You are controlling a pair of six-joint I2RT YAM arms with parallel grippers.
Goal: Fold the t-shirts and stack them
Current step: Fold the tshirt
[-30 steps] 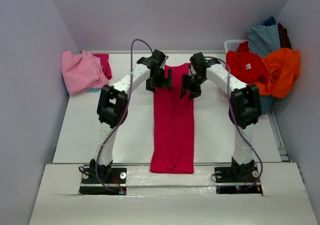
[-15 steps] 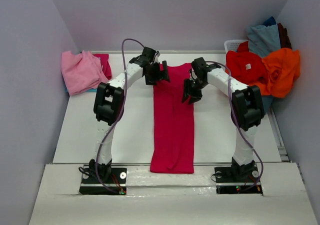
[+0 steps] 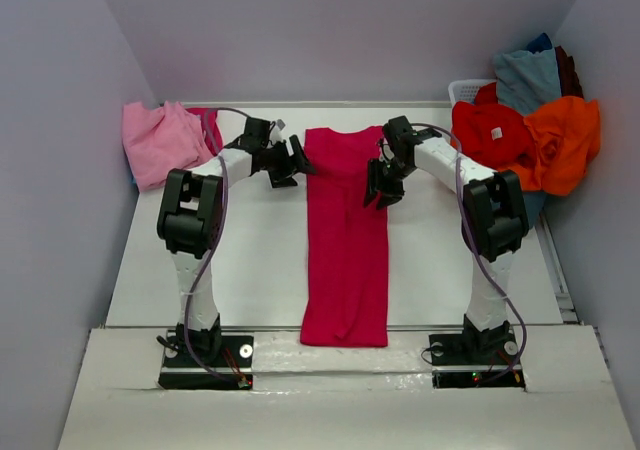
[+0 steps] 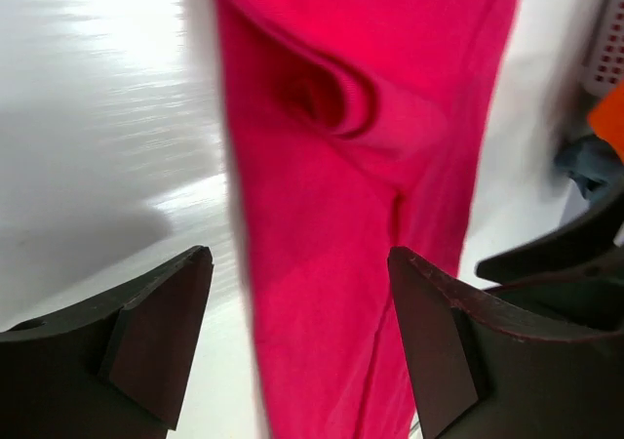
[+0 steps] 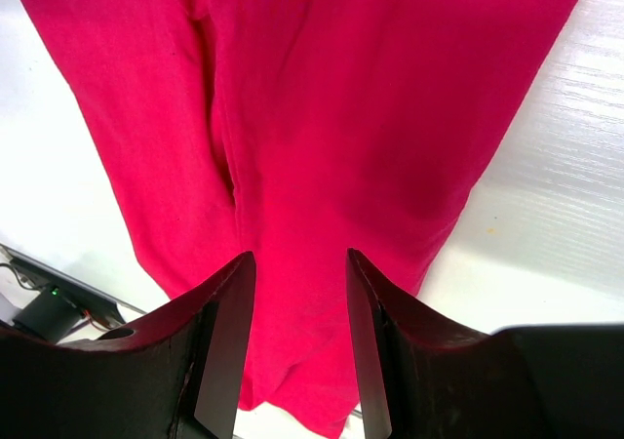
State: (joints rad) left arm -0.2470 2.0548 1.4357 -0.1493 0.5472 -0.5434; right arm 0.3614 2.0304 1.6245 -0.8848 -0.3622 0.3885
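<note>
Left arm swung out to its left since a second ago: left gripper (image 3: 296, 160) came off the far-left corner of the crimson t-shirt (image 3: 345, 240) and sat just beside its left edge, over bare table (image 3: 250, 260). Right arm barely shifted; its jaws narrowed a bit.

- Left gripper (image 4: 297, 259): jaws wide apart, nothing between them. Left wrist view showed the shirt (image 4: 361, 166) past the fingertips, with a rolled fold near its far end.
- Right gripper (image 3: 378, 188): over the shirt's right edge near the far end. Right wrist view (image 5: 300, 259) showed the jaws part-way apart with a clear gap; fabric (image 5: 292, 98) lay below, none pinched that I could see.
- Crimson t-shirt: folded lengthwise into a long narrow strip, flat down the middle of the table, neck end far, hem at the near edge between the two arm bases. A crease ran along its length.
- Light pink t-shirt (image 3: 160, 142): crumpled at the far-left corner, well apart from the strip.
- Far right: loose pile with red t-shirt (image 3: 490, 130), orange t-shirt (image 3: 565, 135) and grey-blue t-shirt (image 3: 525, 75) on top, heaped over a white basket (image 3: 465, 90).
</note>
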